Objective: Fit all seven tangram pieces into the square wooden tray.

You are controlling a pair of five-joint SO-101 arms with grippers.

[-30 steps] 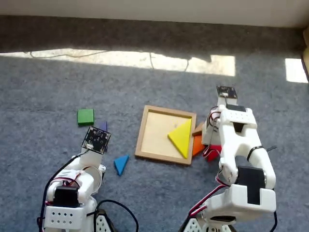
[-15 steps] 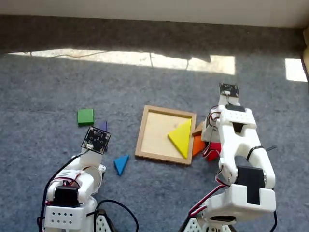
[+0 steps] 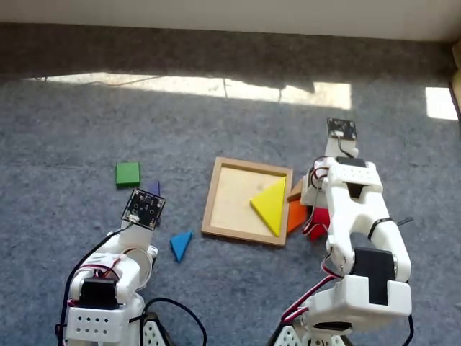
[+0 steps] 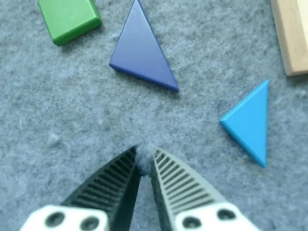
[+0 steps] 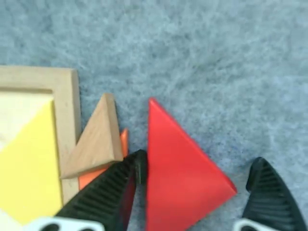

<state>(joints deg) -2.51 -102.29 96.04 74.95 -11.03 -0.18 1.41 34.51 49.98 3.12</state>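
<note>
Grey felt worktop [image 3: 216, 122]. Square wooden tray [image 3: 240, 236] at centre; large yellow triangle [image 3: 270, 204] lies inside, in its right near part.

Right gripper [image 5: 198, 168]: fingers spread either side of the large red triangle [image 5: 178, 192], which lies flat right of the tray. Between red piece and tray rim: plain wooden triangle [image 5: 96, 139] overlapping an orange piece [image 3: 294, 215].

Left of tray: dark blue triangle [image 4: 142, 50], green square block [image 4: 70, 18] just beside it, light blue triangle [image 4: 248, 122] nearer.

Left gripper [image 4: 144, 155]: fingers pressed together, nothing held, over bare felt near the dark blue triangle.
</note>
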